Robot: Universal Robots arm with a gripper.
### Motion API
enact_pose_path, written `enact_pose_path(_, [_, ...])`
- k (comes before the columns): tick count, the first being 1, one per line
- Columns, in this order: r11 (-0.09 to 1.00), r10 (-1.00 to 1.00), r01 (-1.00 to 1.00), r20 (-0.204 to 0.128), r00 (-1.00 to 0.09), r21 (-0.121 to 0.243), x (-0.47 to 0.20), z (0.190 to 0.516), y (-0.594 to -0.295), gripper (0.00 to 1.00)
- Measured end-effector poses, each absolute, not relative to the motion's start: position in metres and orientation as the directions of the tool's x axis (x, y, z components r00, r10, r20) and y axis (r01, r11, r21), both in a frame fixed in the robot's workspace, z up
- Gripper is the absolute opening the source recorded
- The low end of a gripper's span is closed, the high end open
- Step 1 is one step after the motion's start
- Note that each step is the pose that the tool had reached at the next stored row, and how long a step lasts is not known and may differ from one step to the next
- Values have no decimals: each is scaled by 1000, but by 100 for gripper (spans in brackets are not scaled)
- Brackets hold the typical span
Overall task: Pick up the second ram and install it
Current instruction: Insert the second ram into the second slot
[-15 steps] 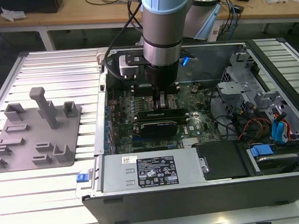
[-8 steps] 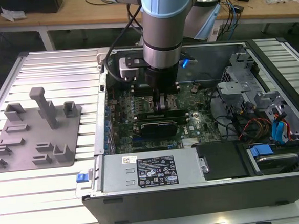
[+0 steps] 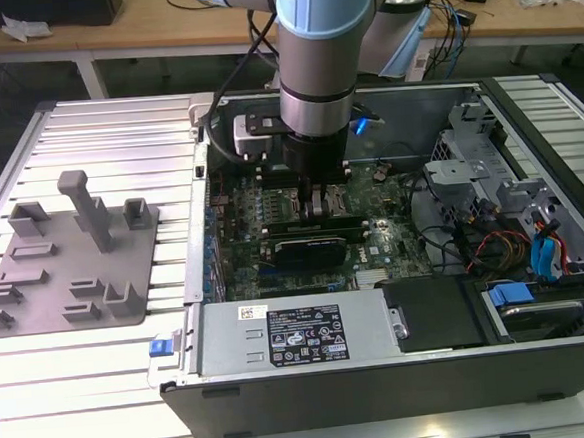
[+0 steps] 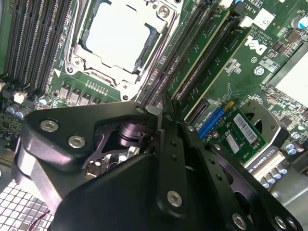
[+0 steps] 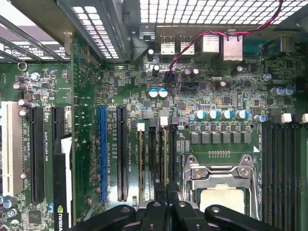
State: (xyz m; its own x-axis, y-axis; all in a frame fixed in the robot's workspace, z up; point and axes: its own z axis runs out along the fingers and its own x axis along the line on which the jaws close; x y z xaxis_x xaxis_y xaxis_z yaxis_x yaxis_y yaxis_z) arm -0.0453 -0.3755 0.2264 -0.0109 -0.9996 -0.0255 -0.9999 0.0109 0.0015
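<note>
The arm reaches down into the open computer case [image 3: 191, 286], and the gripper [image 3: 329, 211] hangs low over the motherboard [image 5: 125, 82], directly above the bank of memory slots just beside the processor socket [image 5: 219, 192]. In both wrist views its fingers [image 4: 144, 159] are drawn tight together with no gap showing at their tips, but what lies under the tips is hidden, so it cannot be told whether they pinch a board edge or only bear down on it. The second ram [image 5: 164, 154] appears to stand in its slot as a thin pale-green strip that runs straight in beneath the fingertips, with one slot left between it and another stick [image 5: 142, 159]. By this showing the pick-up is done and the work in hand is the seating of the stick. Finishing that step would call for straight, even downward pressure along the slot line, without tilt, until the white latch [image 5: 164, 120] at the slot end closes; whether it has closed cannot be told. The grey fixture plate [image 3: 65, 265] lies well apart, outside the case on the exterior view's left.
</note>
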Motion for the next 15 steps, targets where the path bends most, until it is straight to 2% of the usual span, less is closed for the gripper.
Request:
enact_pose_path(8, [11,-1000,-1000,-25,-11,2,-45,225,-376,9])
enact_pose_path(10, [11,-1000,-1000,-26,-11,1,-45,224,-375,10])
enact_pose_path(11, [11,-1000,-1000,-25,-11,2,-45,224,-376,16])
enact_pose_path(15, [11,-1000,-1000,-25,-11,2,-45,233,-376,16])
